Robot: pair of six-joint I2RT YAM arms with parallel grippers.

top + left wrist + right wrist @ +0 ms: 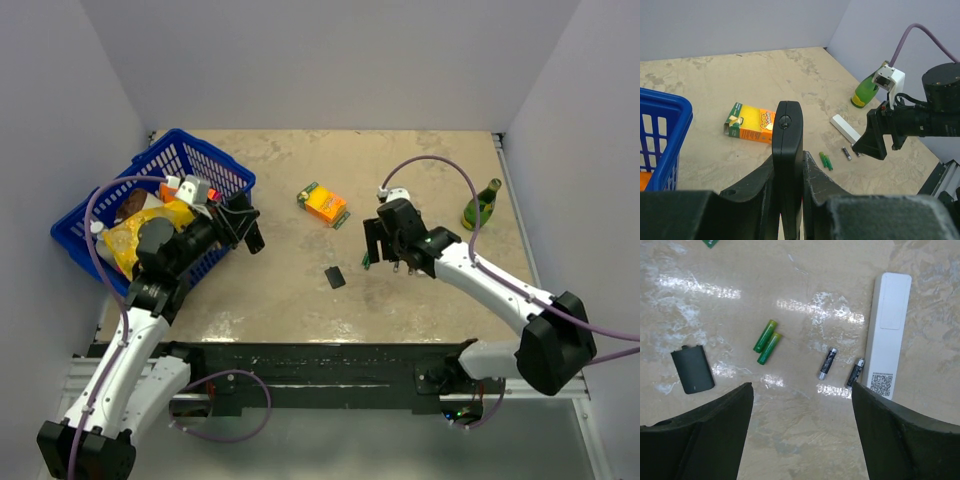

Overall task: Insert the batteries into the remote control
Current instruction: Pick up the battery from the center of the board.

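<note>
My left gripper (788, 161) is shut on the black remote control (787, 135) and holds it on edge above the table, beside the blue basket (237, 226). The two green batteries (767, 341) lie side by side on the table, also seen in the left wrist view (826, 160). My right gripper (802, 405) is open and empty, hovering just above and near them (385, 250). The small black cover (692, 369) lies flat to the left of the batteries, and shows in the top view (334, 277).
A white bar (888, 335) lies right of the batteries, with two black batteries (828, 363) beside it. An orange box (325, 205) sits mid-table. A green bottle (482, 205) stands far right. A blue basket (110, 215) with items is at left.
</note>
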